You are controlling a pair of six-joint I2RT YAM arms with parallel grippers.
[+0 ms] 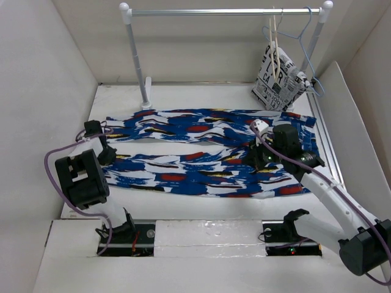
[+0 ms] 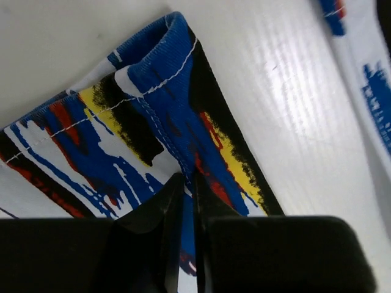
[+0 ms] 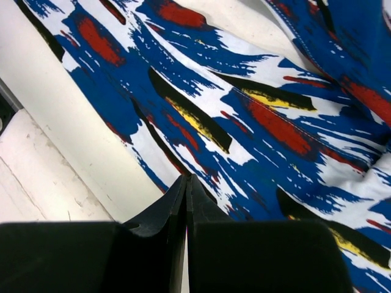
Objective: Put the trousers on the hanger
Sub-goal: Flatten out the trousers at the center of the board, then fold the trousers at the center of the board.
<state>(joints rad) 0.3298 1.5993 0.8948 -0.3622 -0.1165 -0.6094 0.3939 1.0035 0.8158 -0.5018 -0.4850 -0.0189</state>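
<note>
Left gripper (image 2: 188, 182), black two-finger, fills the bottom of its wrist view. Jaws are nearly together, pinched on a raised fold of the long soft blue-and-white print trousers (image 2: 146, 116) with red, yellow and black streaks, just inboard of a stitched hem. Creases run from the hem into the tips, so I read it as a real bite on cloth. Right gripper (image 3: 186, 180): fingers fully together, tips raised well above the print. Can't tell if any fabric is between them.

Trousers lie flat on the white table (image 1: 201, 101), both legs running left to right. Left gripper is at their left end, right gripper toward the right end. Thin pale beige triangular hanger (image 1: 275, 49) hangs on the chrome-and-white garment rail (image 1: 226, 11) along the far edge, toward the far right corner. Beside it are a light blue wire hanger (image 1: 303, 38) and a black-and-white newsprint-lettered cloth (image 1: 278, 79).

Handling, my read: light, limp, thin fabric with no stiffness. It sags from any hold, and unsupported parts drag on the table. Not fragile. Probably a bit slick, so a shallow pinch may slip. Best holds are the doubled, stitched hem or a seam, where there's thickness to bite. Two holds well apart should keep it spread enough to drape over the hanger bar.
</note>
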